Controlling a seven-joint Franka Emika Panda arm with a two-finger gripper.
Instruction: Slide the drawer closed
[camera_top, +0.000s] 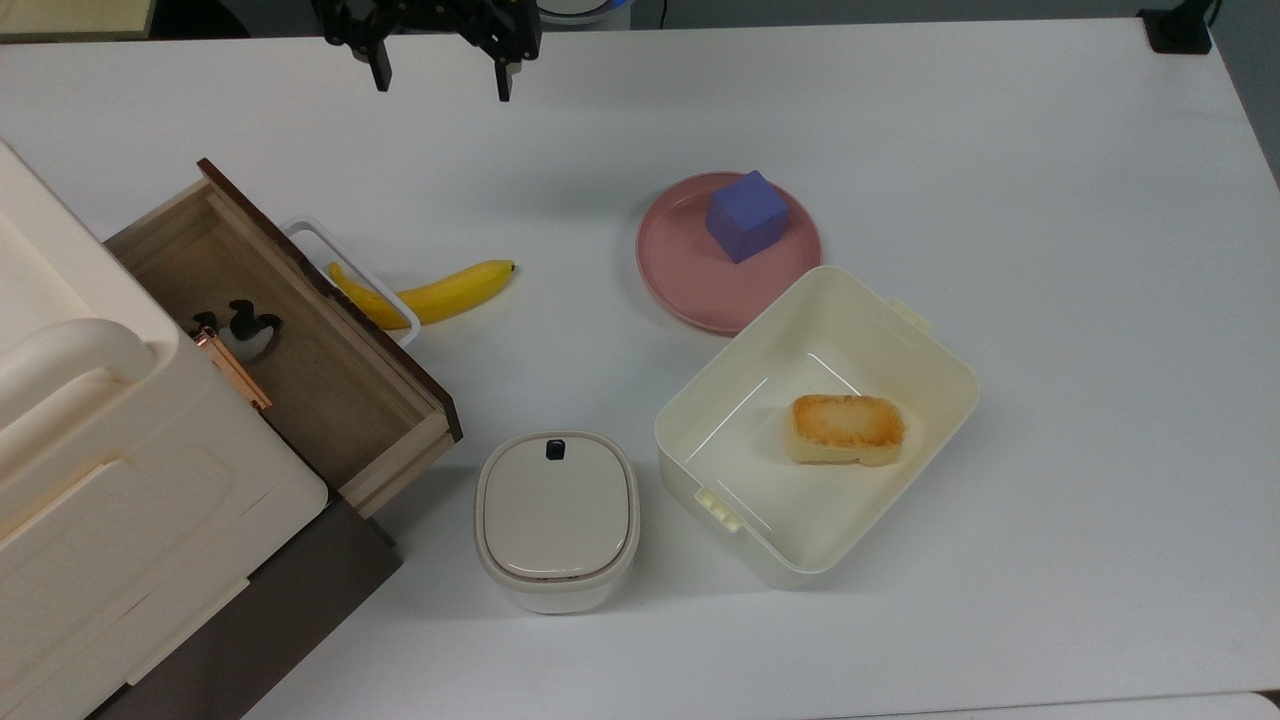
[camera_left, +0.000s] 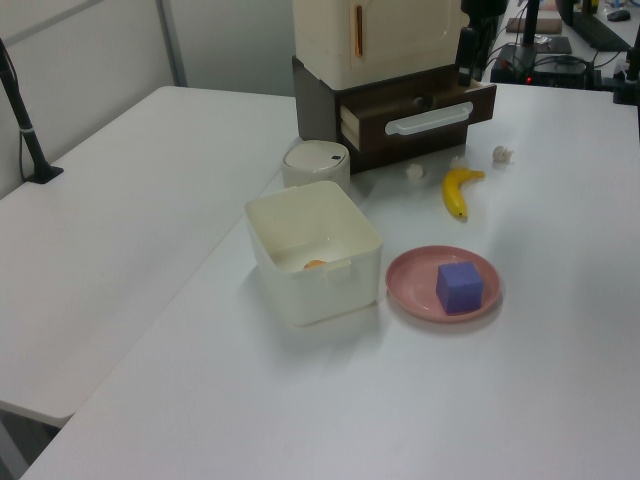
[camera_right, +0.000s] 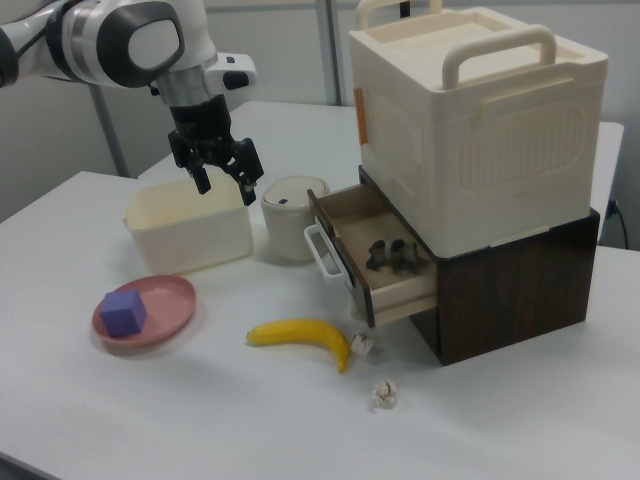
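Drawer (camera_top: 300, 350) stands pulled out of the dark base under your cream cabinet (camera_right: 480, 120), at the top view's left, with a small dark object (camera_top: 240, 325) inside. Your hand (camera_top: 440, 75) hangs well apart from it above the worktop (camera_top: 1000, 150), pointing down, fingers spread and holding nothing. A banana (camera_top: 440, 293) lies just beside the white handle (camera_top: 350, 280), in front of the dark panel. A lidded pot (camera_top: 556, 518), an open box (camera_top: 940, 400) and a pink plate (camera_top: 680, 270) sit nearby.
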